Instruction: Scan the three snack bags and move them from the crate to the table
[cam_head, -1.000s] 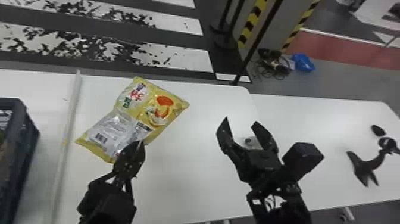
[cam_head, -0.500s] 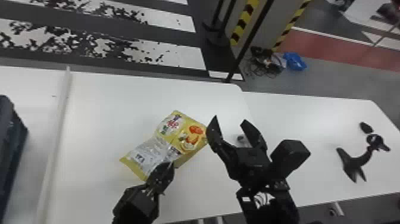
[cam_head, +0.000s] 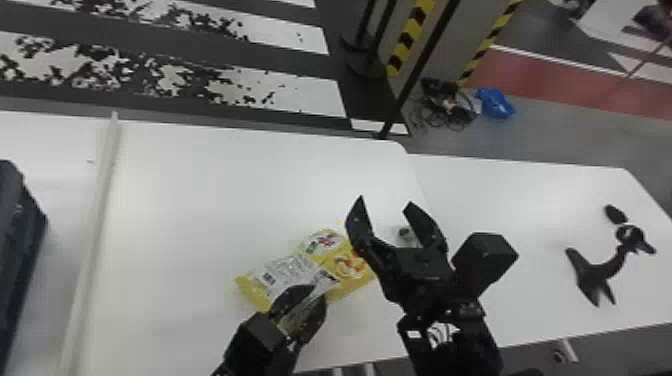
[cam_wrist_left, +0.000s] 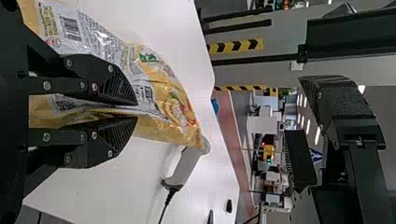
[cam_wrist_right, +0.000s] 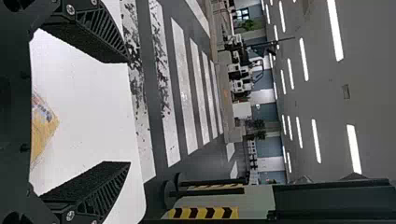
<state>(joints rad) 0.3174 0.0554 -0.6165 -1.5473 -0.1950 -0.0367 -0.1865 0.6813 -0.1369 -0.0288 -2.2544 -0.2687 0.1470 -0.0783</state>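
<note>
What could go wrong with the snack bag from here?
The left gripper pinches the snack bag by a fold, so it might slip or twist. The right gripper hangs open by the bag's far end and could snag it. The scanner appears close too and might get nudged.

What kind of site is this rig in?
Probably a large indoor robotics lab or test hall: strip lights run along the ceiling, crosswalk-style white stripes mark the floor, and yellow-and-black hazard bands stand beyond the white table.
</note>
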